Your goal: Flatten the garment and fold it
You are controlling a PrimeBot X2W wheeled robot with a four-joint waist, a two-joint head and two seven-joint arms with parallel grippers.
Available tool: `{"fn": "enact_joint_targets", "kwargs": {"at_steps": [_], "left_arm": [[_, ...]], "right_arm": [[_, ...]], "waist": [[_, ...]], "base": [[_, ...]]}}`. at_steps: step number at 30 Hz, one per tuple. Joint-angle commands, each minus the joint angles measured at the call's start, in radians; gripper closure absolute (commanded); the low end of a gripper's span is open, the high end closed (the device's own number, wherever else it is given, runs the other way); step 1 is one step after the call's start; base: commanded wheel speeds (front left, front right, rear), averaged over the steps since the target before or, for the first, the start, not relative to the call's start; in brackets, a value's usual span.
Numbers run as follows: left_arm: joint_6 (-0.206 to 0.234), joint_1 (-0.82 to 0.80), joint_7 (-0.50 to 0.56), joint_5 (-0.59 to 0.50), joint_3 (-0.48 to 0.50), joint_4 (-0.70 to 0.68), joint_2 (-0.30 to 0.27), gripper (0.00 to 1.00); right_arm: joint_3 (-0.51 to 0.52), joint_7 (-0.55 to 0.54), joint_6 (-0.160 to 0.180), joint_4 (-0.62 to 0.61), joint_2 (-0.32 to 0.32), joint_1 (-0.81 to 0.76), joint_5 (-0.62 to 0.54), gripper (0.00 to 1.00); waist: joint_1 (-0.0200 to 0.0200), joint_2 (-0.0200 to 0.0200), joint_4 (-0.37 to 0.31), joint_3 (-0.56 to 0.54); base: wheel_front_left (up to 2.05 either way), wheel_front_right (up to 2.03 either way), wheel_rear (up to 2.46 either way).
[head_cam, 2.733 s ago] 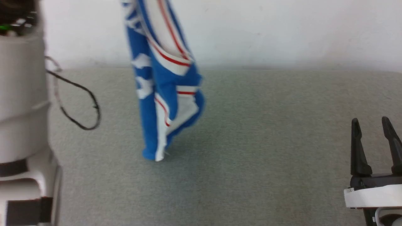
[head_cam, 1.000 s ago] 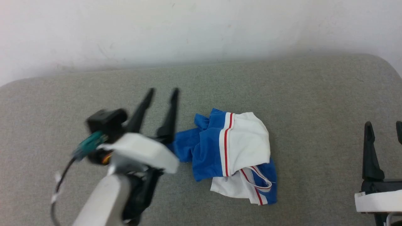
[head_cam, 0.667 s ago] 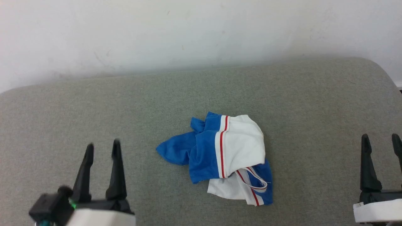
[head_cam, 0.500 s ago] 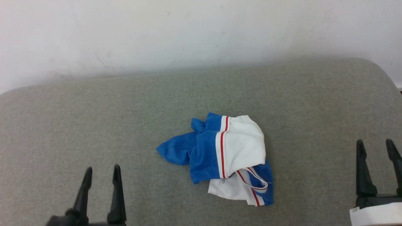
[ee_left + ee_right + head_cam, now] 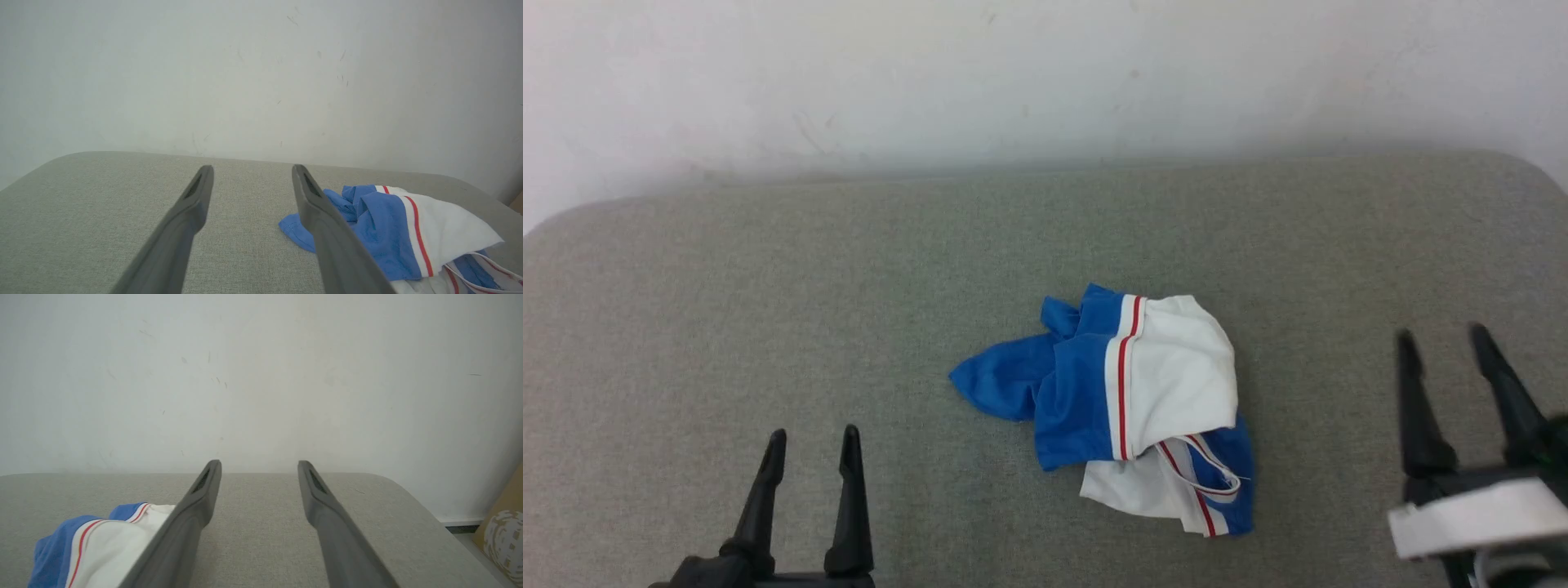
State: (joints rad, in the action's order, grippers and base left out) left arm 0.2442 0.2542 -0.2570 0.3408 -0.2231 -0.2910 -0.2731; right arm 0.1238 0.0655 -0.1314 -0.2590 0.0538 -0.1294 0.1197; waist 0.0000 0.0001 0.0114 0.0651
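Near the middle of the grey fabric-covered table [image 5: 768, 286], a little right of centre, the blue jersey shirt [image 5: 1078, 400] lies crumpled in a heap, neither flattened nor folded. A white sleeve edged with thin red stripes sits on top at its right side. A blue flap pokes out to the left, and more white and striped cloth spills toward the near edge.

The left gripper [image 5: 814, 431] is at the near left, well apart from the shirt. Its fingers point toward the far wall [image 5: 1013, 73], and its jaws stand wide with nothing between them. The right gripper [image 5: 1441, 331] is at the near right, also well apart from the shirt and leaning slightly left. Its jaws are spread wide too, and empty. Both hang over bare table, with the shirt lying between the two arms.
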Motion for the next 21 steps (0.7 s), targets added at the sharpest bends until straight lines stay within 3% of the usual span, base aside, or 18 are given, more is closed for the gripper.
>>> {"fn": "enact_joint_targets", "kwargs": {"at_steps": [1, 7, 18, 21], "left_arm": [[-0.014, -0.02, -0.005, -0.015, 0.002, 0.0, 0.008, 0.0], [-0.038, -0.061, -0.005, -0.021, -0.009, 0.017, 0.041, 0.0], [-0.093, -0.128, -0.005, -0.032, -0.032, 0.087, 0.09, 0.0], [-0.106, -0.139, -0.005, -0.034, -0.036, 0.108, 0.101, 0.0]], "right_arm": [[-0.024, -0.03, 0.001, -0.009, -0.004, 0.042, 0.004, 0.0], [-0.104, -0.242, 0.001, -0.002, 0.005, 0.209, 0.046, 0.0], [-0.26, -0.749, 0.001, 0.175, 0.139, 0.411, 0.19, 0.0], [-0.285, -0.838, 0.001, 0.204, 0.166, 0.432, 0.214, 0.0]], "waist": [[0.0, -0.0001, 0.008, 0.024], [0.0, -0.0001, 0.027, 0.087], [0.0, -0.0001, 0.105, 0.159], [0.0, -0.0001, 0.131, 0.169]], "base": [[0.0, 0.0, 0.0], [0.0, 0.0, 0.0], [0.0, 0.0, 0.0], [0.0, 0.0, 0.0]]}}
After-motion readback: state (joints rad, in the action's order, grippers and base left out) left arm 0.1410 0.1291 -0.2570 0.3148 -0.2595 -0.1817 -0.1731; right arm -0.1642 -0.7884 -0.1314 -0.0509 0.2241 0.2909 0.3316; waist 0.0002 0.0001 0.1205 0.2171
